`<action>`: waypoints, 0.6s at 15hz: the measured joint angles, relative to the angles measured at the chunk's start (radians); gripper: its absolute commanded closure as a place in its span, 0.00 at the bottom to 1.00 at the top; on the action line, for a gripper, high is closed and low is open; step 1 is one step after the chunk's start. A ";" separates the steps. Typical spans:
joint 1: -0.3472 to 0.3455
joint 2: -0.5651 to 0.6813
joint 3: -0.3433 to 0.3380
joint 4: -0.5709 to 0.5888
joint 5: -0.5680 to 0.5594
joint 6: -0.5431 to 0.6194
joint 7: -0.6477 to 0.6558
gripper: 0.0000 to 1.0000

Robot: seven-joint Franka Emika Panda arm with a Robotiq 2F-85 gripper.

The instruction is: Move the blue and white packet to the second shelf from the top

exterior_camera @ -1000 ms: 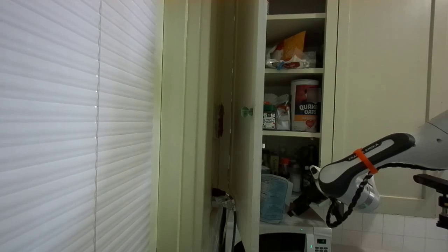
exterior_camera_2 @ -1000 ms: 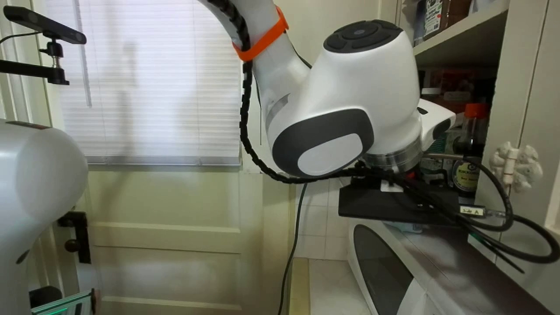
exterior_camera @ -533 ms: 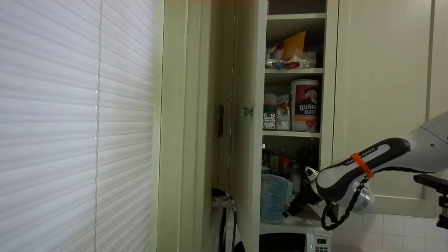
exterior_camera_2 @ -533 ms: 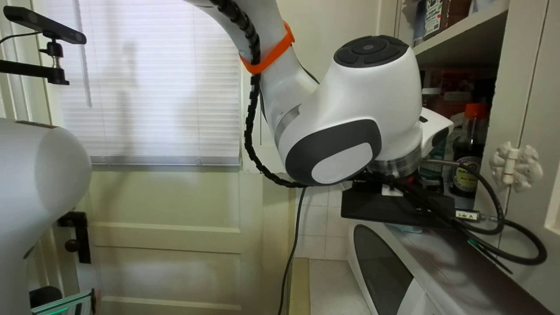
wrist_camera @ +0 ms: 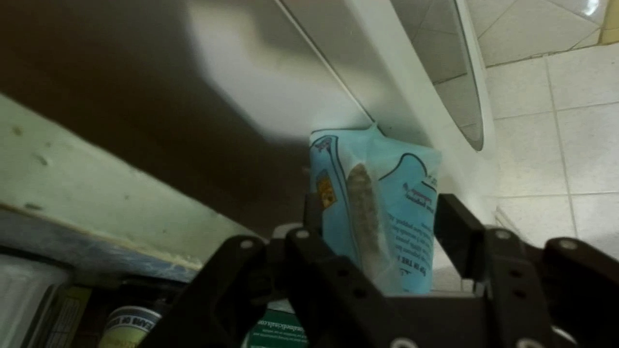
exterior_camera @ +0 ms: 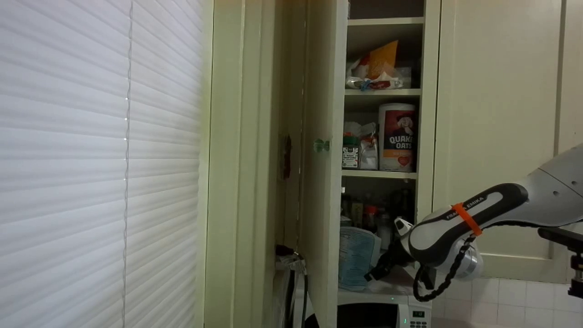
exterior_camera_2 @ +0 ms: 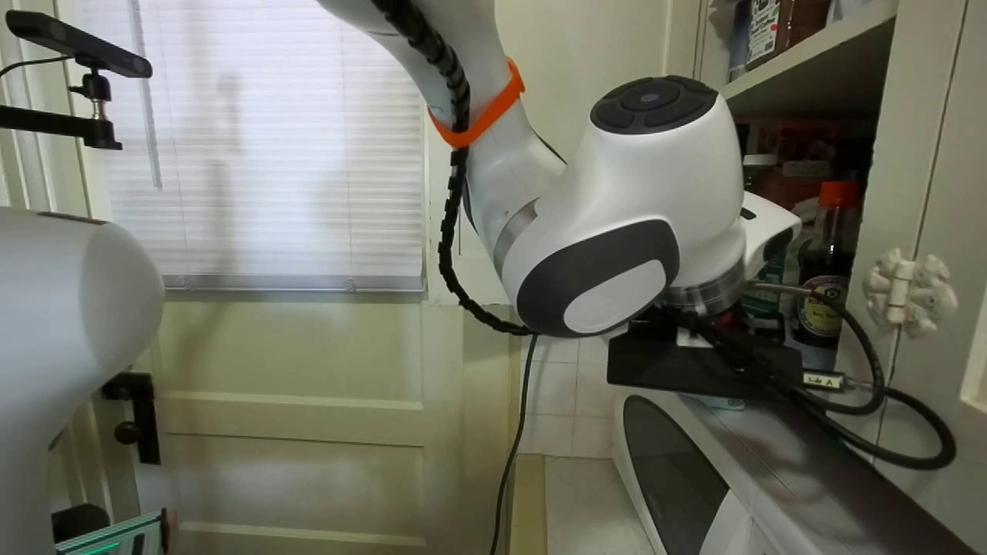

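Note:
The blue and white packet (exterior_camera: 357, 257) stands upright on the white microwave, partly hidden by the open cupboard door. In the wrist view the packet (wrist_camera: 416, 227) shows between the fingers of my gripper (wrist_camera: 379, 210). The gripper is open, one finger on each side of the packet; the left fingertip is partly hidden behind it. I cannot tell whether either finger touches it. In an exterior view the gripper (exterior_camera: 371, 274) is tilted down at the packet's right side. The second visible shelf board from the top (exterior_camera: 382, 92) holds an orange-brown packet (exterior_camera: 381, 61) and plastic bags.
The open cupboard door (exterior_camera: 321, 182) stands left of the packet. The microwave (exterior_camera: 401, 298) is below. Another board (exterior_camera: 380, 174) holds an oats container (exterior_camera: 396, 136) and jars. Bottles stand behind the gripper, including a red-capped one (exterior_camera_2: 829, 262). A cable (exterior_camera_2: 871, 347) loops off the wrist.
In one exterior view the arm has moved left and slightly down, bringing the gripper closer to the packet. In the other, the arm has lowered. The packet has not visibly moved.

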 measured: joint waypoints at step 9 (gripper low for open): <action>0.066 -0.008 -0.063 0.019 -0.051 0.051 0.052 1.00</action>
